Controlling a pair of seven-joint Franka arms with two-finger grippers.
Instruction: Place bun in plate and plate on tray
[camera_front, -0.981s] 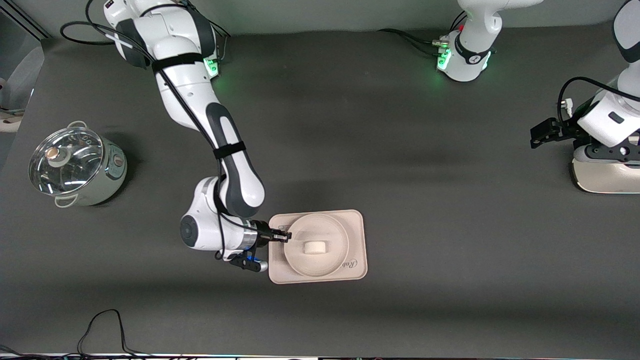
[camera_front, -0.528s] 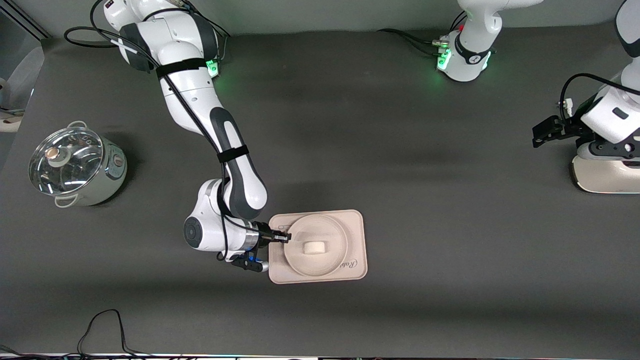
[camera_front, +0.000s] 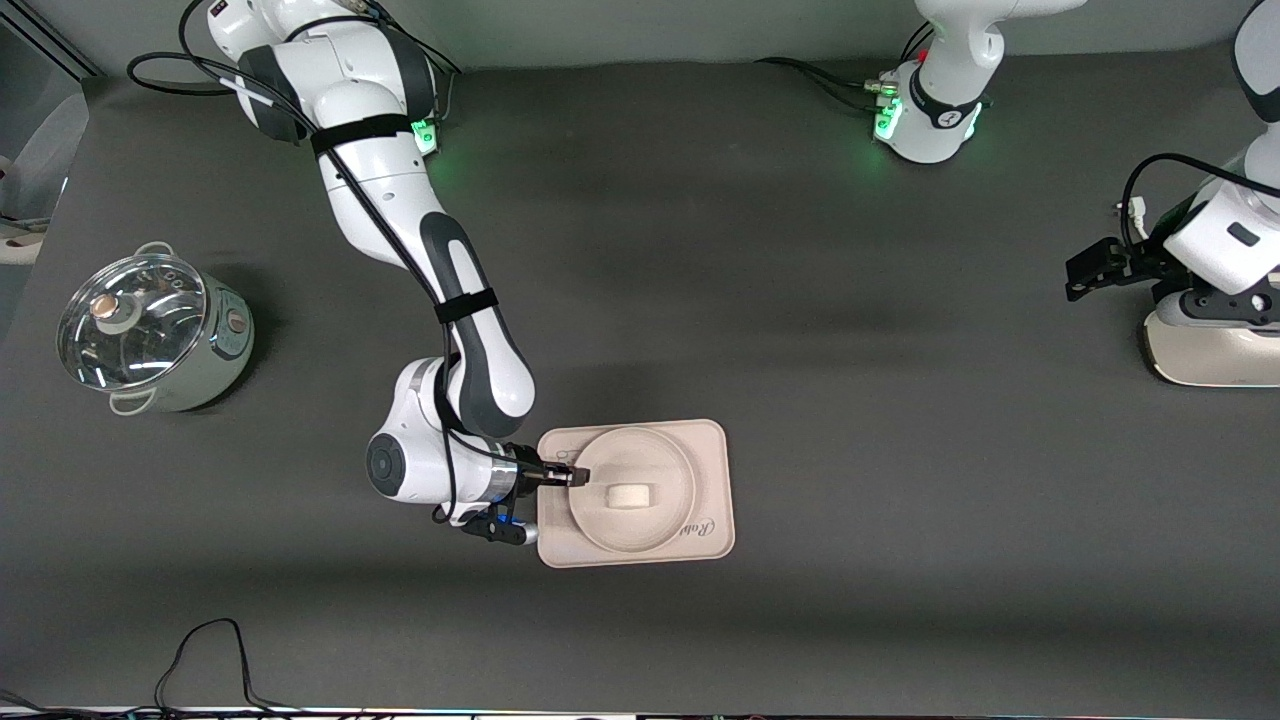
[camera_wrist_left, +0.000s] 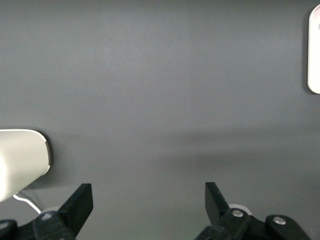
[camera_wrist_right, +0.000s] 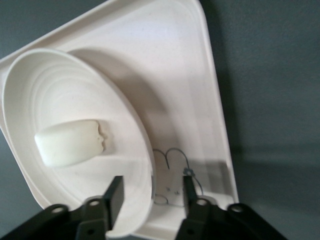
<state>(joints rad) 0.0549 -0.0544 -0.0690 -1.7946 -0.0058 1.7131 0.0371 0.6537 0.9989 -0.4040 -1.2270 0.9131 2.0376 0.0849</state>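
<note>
Two black fingers of the right gripper (camera_front: 572, 477) straddle the plate's (camera_front: 668, 527) rim, parted on either side of it. The bun (camera_front: 629, 494) lies in the plate just past them; the plate sits on the tray (camera_front: 712, 440). The left gripper (camera_wrist_left: 149, 202) waits with fingers spread over bare table.

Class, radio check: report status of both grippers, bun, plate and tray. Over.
Right gripper open astride plate rim. Bun in plate, plate on tray. Left gripper open, waiting at table's end. Nothing obstructing.
</note>
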